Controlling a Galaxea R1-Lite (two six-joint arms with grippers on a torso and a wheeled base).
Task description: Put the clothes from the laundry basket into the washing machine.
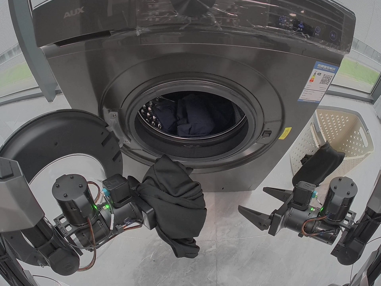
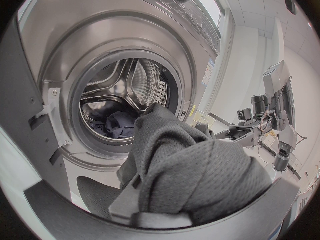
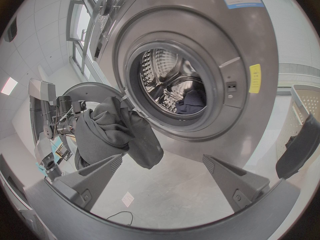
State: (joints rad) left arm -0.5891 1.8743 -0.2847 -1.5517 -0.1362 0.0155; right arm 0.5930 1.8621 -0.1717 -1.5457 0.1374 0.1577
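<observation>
Left gripper (image 1: 152, 217), nearest, has its jaws clamped on a black garment (image 1: 176, 203), a bunched, fine-meshed knit hanging in loose folds above the floor (image 1: 238, 255), just below the open port of the washer (image 1: 198, 60). Right gripper (image 1: 252, 198) sits level with it on the right, jaws apart and empty, near a second dark garment (image 1: 317, 165) draped over the rim of the cream perforated basket (image 1: 349, 132). Farther back, the door (image 1: 59, 140) stands swung open to the left, and navy clothes (image 1: 194, 116) lie crumpled in the steel drum (image 2: 140, 80).
</observation>
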